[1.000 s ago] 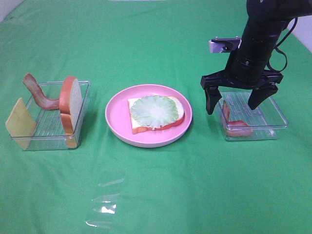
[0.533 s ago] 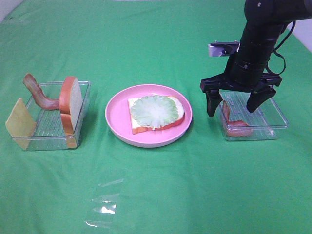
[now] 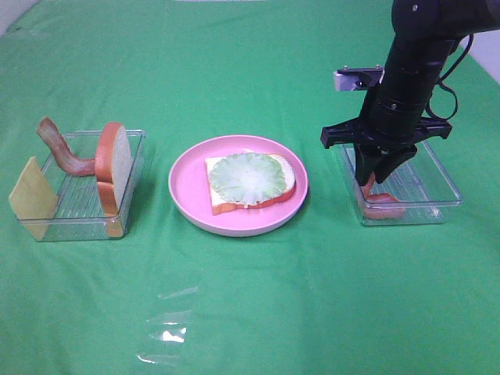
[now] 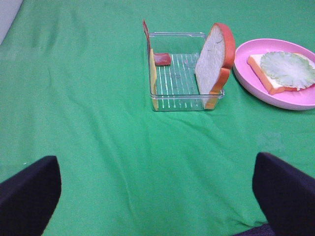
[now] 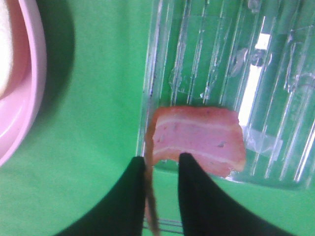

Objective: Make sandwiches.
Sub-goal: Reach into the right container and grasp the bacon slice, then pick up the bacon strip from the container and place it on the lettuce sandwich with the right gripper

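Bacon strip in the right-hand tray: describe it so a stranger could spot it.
Right of the pink plate sits a clear tray. The bacon strip is its only food, one end upturned between the jaws of the right gripper; the other bacon leans in the left tray.

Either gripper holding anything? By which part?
Right gripper straddles the bacon strip at its upturned end, with a gap at one finger; grip cannot be told. Left gripper open, empty.

Plate (image 3: 183, 183) between left tray (image 3: 78, 224), right tray (image 3: 428, 186); lettuce (image 3: 248, 178) atop bread (image 3: 216, 187) on plate.
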Robot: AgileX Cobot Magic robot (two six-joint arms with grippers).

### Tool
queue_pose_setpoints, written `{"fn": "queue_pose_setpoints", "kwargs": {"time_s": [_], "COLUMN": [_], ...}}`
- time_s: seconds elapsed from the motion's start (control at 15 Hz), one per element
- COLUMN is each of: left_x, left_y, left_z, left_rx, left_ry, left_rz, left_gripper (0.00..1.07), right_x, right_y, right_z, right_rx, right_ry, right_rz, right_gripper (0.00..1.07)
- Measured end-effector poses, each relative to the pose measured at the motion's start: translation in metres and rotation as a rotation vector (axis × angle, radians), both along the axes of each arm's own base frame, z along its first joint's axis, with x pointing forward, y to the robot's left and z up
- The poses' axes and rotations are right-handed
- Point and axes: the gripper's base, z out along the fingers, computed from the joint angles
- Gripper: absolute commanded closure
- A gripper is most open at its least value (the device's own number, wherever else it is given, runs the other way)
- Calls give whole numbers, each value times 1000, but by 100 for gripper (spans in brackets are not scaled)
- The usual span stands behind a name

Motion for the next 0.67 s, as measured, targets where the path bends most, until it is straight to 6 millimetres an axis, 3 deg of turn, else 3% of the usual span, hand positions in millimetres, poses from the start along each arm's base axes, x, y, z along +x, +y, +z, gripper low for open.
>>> {"fn": "queue_pose_setpoints", "kwargs": {"time_s": [0.07, 0.67], "left_x": [0, 0], "left_y": [0, 0], "left_z": [0, 0], "left_rx": [0, 0], "left_ry": [0, 0], "left_rz": [0, 0], "left_gripper": [9, 9], "right_x": [0, -4], "right_y": [0, -1], "right_z": [0, 3], "right_rx": [0, -9], "right_ry": [1, 33], "right_rz": [0, 11], "right_gripper": [107, 107]}}
